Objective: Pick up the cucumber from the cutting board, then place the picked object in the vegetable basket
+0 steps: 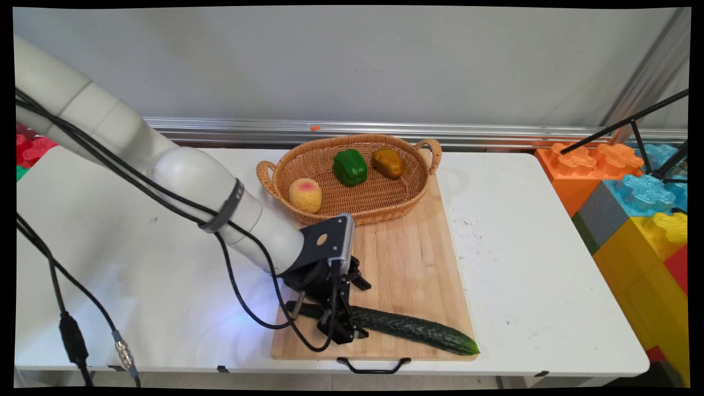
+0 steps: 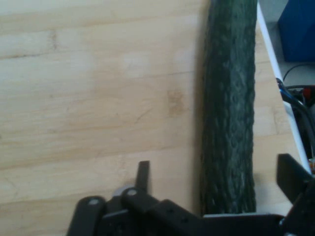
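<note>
A long dark green cucumber (image 1: 412,328) lies along the near edge of a wooden cutting board (image 1: 410,264). My gripper (image 1: 338,324) is down over the cucumber's left end and open, one finger on each side of it. In the hand view the cucumber (image 2: 229,108) runs up the picture between the two fingers (image 2: 143,173). The far finger stands well clear of it and the near one is closer; neither presses on it. The cucumber's left tip shows to the left of the hand in the main view.
A wicker basket (image 1: 423,190) sits at the board's far end with a peach (image 1: 305,194), a green pepper (image 1: 350,166) and a brown potato (image 1: 388,162) in it. Big coloured blocks (image 1: 632,203) stand off the table's right end. Black cables (image 1: 242,291) hang left of the hand.
</note>
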Robot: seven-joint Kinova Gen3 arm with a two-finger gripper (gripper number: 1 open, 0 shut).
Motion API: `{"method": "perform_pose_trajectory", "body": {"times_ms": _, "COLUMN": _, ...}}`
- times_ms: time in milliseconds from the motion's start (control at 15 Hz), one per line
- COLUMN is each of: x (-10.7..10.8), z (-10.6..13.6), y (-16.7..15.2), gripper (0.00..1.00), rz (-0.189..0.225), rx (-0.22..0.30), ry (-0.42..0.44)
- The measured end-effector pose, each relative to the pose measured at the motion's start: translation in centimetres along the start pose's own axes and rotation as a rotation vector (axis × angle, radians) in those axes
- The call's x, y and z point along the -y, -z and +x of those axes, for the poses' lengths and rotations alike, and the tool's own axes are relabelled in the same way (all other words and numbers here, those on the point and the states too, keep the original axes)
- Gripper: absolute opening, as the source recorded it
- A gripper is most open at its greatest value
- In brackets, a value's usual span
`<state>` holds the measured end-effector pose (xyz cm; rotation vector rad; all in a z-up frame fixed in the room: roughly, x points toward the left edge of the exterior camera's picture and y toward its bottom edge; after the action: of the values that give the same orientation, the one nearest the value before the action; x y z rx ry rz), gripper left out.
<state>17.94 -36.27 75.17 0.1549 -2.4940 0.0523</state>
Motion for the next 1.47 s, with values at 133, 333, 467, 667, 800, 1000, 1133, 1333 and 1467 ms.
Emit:
{"method": "perform_pose_trajectory", "body": {"times_ms": 133, "x": 0.3, "z": -0.1, "y": -0.6, "gripper": 0.0, "rz": -0.008, "rx": -0.01, "ry": 0.006}}
{"method": "perform_pose_trajectory", "body": {"times_ms": 333, "x": 0.5, "z": -0.1, "y": -1.2, "gripper": 0.0, "rz": -0.023, "rx": -0.022, "ry": 0.006}}
{"method": "perform_pose_trajectory", "body": {"times_ms": 467, "x": 0.5, "z": 0.0, "y": -1.3, "gripper": 0.0, "rz": -0.035, "rx": -0.03, "ry": 0.007}}
{"method": "perform_pose_trajectory", "body": {"times_ms": 667, "x": 0.6, "z": 0.7, "y": -0.6, "gripper": 0.0, "rz": -0.056, "rx": -0.053, "ry": 0.013}}
{"method": "perform_pose_trajectory", "body": {"times_ms": 800, "x": 0.8, "z": 1.5, "y": 0.3, "gripper": 0.0, "rz": -0.063, "rx": -0.066, "ry": 0.015}}
{"method": "perform_pose_trajectory", "body": {"times_ms": 1000, "x": 1.9, "z": 3.5, "y": 3.0, "gripper": 0.0, "rz": -0.055, "rx": -0.085, "ry": -0.001}}
{"method": "perform_pose_trajectory", "body": {"times_ms": 1133, "x": 3.2, "z": 5.1, "y": 5.2, "gripper": 0.0, "rz": -0.018, "rx": -0.088, "ry": -0.029}}
{"method": "perform_pose_trajectory", "body": {"times_ms": 1333, "x": 7.0, "z": 6.8, "y": 8.7, "gripper": 0.0, "rz": 0.082, "rx": -0.085, "ry": -0.055}}
{"method": "perform_pose_trajectory", "body": {"times_ms": 1467, "x": 10.0, "z": 7.3, "y": 10.7, "gripper": 0.0, "rz": 0.154, "rx": -0.072, "ry": -0.066}}
